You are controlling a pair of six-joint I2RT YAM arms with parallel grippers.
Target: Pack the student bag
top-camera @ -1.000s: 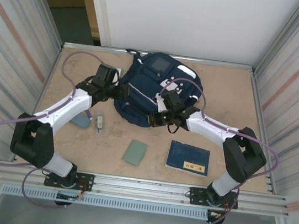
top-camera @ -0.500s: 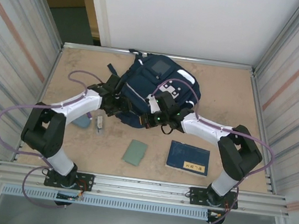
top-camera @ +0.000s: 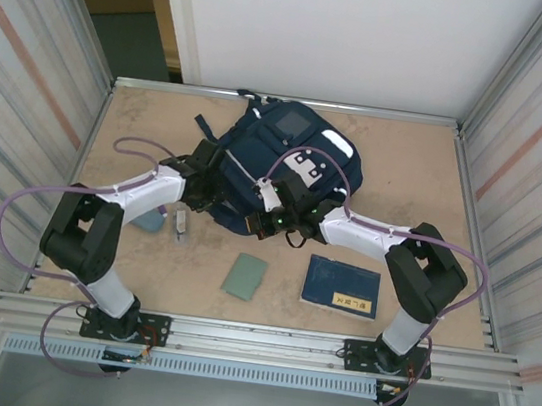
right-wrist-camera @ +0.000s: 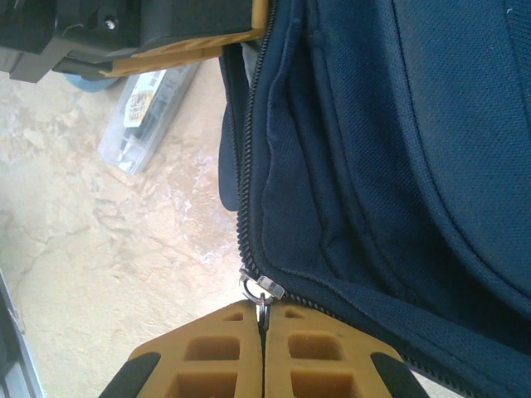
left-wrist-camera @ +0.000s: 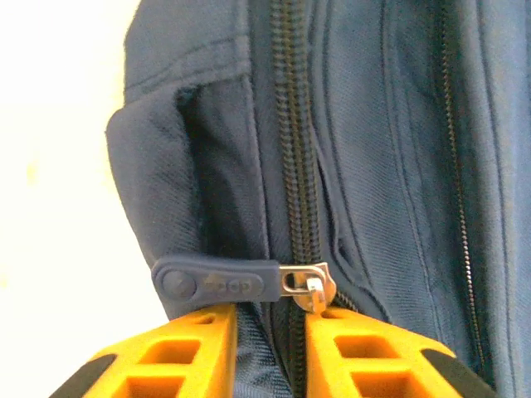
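Mid-table, toward the back wall: student bag (top-camera: 293,156), zip mostly closed. Step in hand, I judge: opening the zip. Right gripper (right-wrist-camera: 263,315) pressed together, pinching the metal zipper pull (right-wrist-camera: 260,290). Left gripper (left-wrist-camera: 270,322) narrowly parted astride the seam, beside a rubber pull tab (left-wrist-camera: 216,284); can't tell if it grips. Next move probably calls for bracing the fabric and drawing the slider along the track.

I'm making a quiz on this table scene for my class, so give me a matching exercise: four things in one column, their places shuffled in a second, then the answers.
Things
1. navy-blue fabric backpack
2. flat dark blue book with a yellow label
3. flat pale green square card
4. small metal zipper pull

Places
A. near right part of the table
B. pinched in the right jaws
C. far middle of the table
D. near middle, left of the book

Pairs: 1-C, 2-A, 3-D, 4-B
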